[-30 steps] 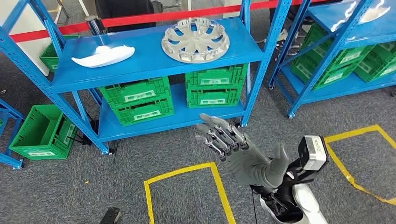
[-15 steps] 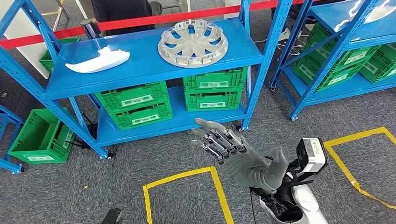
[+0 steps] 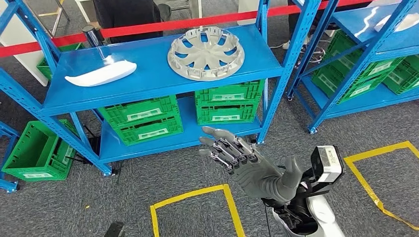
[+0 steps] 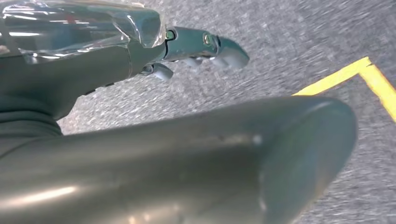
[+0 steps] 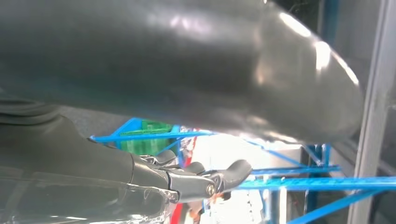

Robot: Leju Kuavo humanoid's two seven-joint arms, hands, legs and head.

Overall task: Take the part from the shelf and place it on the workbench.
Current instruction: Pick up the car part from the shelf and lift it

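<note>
Head view gives me the right hand (image 3: 247,163) raised over the grey floor (image 3: 163,168) in front of the blue shelf (image 3: 158,79), its fingers (image 3: 222,148) stretched out and spread, nothing in them. Its wrist camera is mostly blocked by the thumb (image 5: 187,65), so from there I get just a few dark fingers over blurred blue framing. Through the left wrist view I see the left hand (image 4: 140,51) hanging above the carpet near a strip of yellow tape (image 4: 345,77); the fingertips (image 4: 224,46) poke out with nothing visible between them, but the thumb hides so much that I cannot tell how far that hand is open.

Compared with a second ago the whole picture has slid, so the camera has moved; the shelf sits a bit lower in frame. The right hand has stayed nearly in place in frame, near the shelf's lower edge, fingers as spread as before.

On the top board lies the hubcap (image 3: 206,53), silver, round, with curved spokes and a ribbed rim, lying flat toward the right end. Well apart to its left lies a white part (image 3: 94,75), long and curved. Green crates (image 3: 143,118) fill the lower level, cut off partly by the board above.
</note>
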